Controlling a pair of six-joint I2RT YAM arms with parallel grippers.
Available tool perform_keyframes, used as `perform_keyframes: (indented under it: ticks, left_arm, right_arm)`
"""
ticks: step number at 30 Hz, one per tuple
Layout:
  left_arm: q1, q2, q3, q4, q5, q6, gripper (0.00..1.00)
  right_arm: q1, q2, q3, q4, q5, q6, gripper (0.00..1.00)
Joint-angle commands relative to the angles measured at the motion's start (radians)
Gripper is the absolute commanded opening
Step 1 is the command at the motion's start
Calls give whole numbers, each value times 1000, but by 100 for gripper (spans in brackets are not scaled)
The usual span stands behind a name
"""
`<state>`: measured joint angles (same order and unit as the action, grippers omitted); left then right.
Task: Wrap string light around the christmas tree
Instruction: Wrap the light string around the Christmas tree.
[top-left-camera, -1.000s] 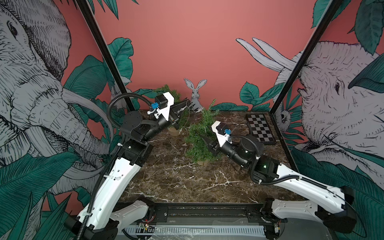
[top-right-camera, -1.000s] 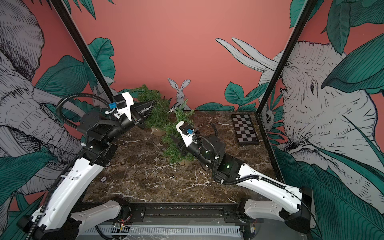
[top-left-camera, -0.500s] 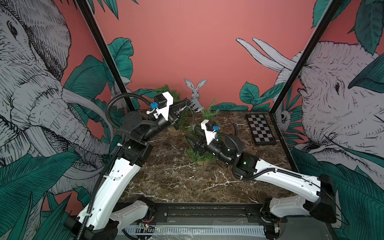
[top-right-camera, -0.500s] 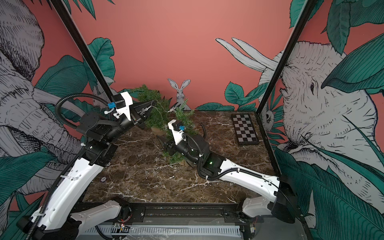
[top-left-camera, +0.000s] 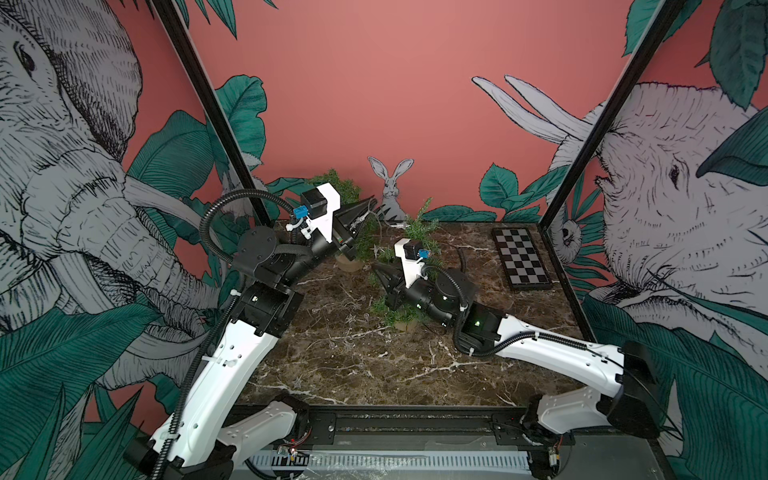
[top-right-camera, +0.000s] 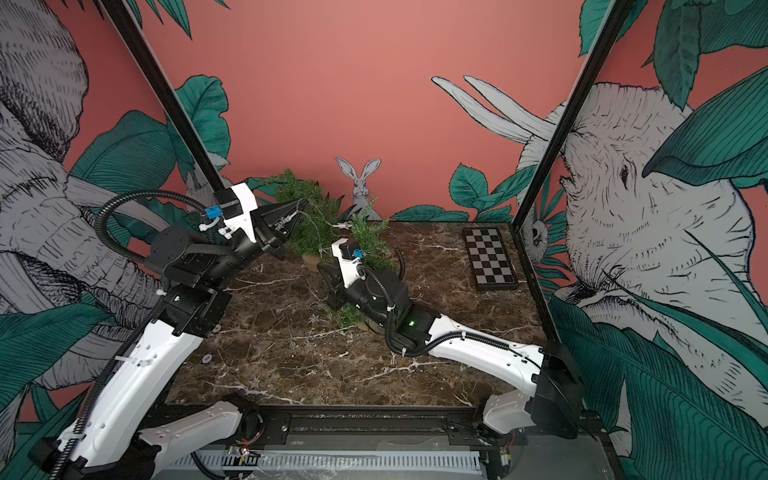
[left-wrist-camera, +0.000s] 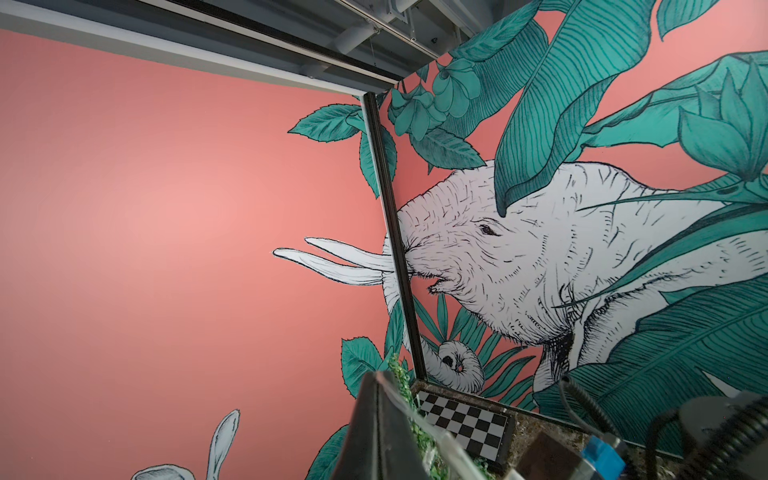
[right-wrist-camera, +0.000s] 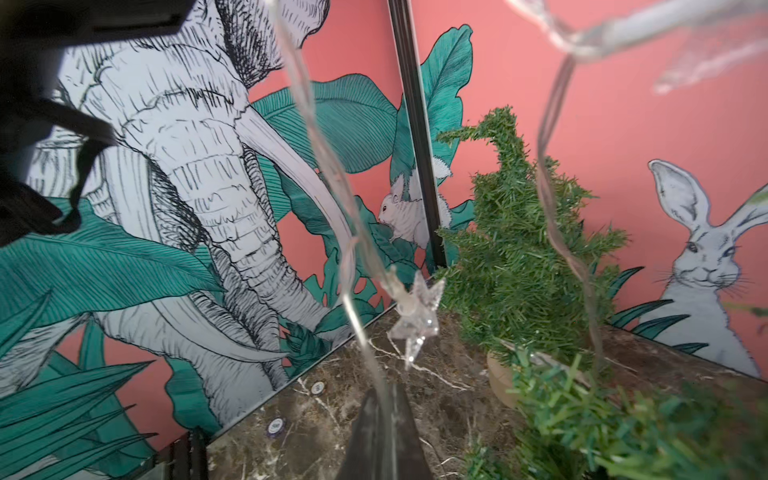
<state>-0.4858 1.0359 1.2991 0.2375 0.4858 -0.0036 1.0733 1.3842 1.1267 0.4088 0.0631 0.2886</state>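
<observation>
A small green christmas tree (top-left-camera: 420, 230) (top-right-camera: 370, 243) stands mid-table, its middle hidden behind my right arm. A second potted tree (top-left-camera: 348, 191) (top-right-camera: 309, 216) (right-wrist-camera: 519, 249) stands at the back left. The string light (top-right-camera: 340, 225) (right-wrist-camera: 316, 137) is a clear wire with star bulbs (right-wrist-camera: 415, 307). It hangs from my raised left gripper (top-left-camera: 368, 206) (top-right-camera: 305, 202) (left-wrist-camera: 376, 378), which is shut on it, over to the nearer tree. My right gripper (top-left-camera: 376, 266) (top-right-camera: 322, 268) (right-wrist-camera: 384, 399) sits low between the trees, shut on a strand of the wire.
A folded chessboard (top-left-camera: 521, 257) (left-wrist-camera: 461, 424) lies at the back right. Poker chips (right-wrist-camera: 276, 426) (top-right-camera: 206, 358) lie near the left wall. Black frame posts (top-left-camera: 582, 153) stand at the back corners. More wire loops across the right wrist view.
My right arm swung left from in front of the nearer tree, and its jaws closed on the wire. The left arm stayed still, holding the string.
</observation>
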Motion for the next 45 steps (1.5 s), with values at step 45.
perform_keyframes:
  ticks: [45]
  left_arm:
    - [-10,-290,-83,-380,309,-86,0]
  right_arm:
    - [120,-544,-267,-557,444,-52,0]
